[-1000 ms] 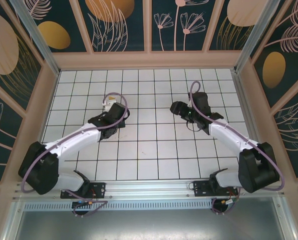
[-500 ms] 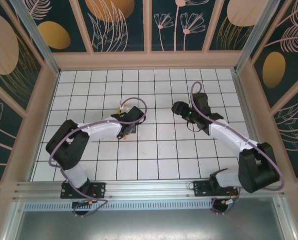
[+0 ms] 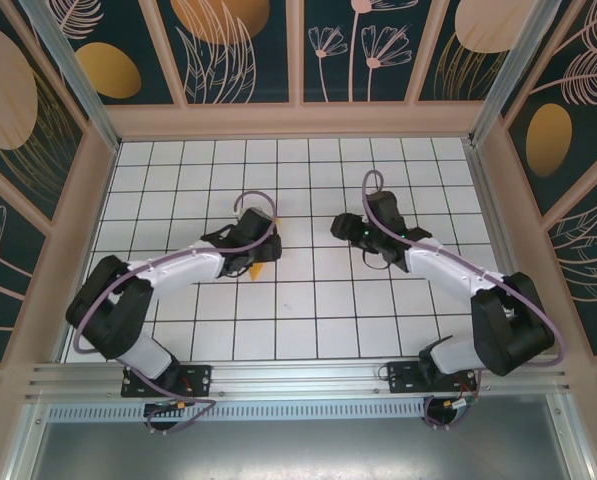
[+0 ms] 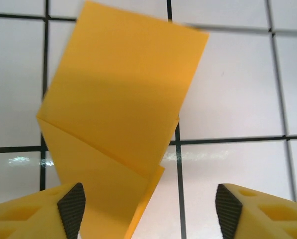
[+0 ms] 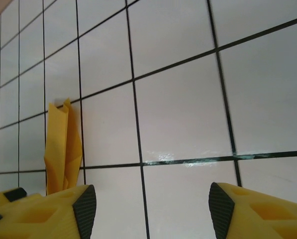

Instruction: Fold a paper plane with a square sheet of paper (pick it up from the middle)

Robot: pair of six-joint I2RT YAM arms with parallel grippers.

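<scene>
Orange-yellow sheet of paper [image 4: 113, 114], creased and partly folded, rests on the glossy white, black-gridded bench [image 3: 298, 330] just left of its centre, well clear of every edge. Left gripper [image 4: 149, 211]: released, jaws spread wide, the paper beside one pad [image 4: 71, 206]. Right gripper [image 5: 148, 209]: likewise spread, grasping nothing, over bare tiles right of centre. Beige-framed walls [image 3: 238, 40] of dark teal panels with gold and pink plant motifs enclose the bench. A metal rail [image 3: 298, 375] runs along its near edge.

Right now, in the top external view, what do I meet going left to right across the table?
Left arm's black elbow joint → folded orange-yellow paper sheet → right arm's black wrist → right arm's black elbow joint.
</scene>
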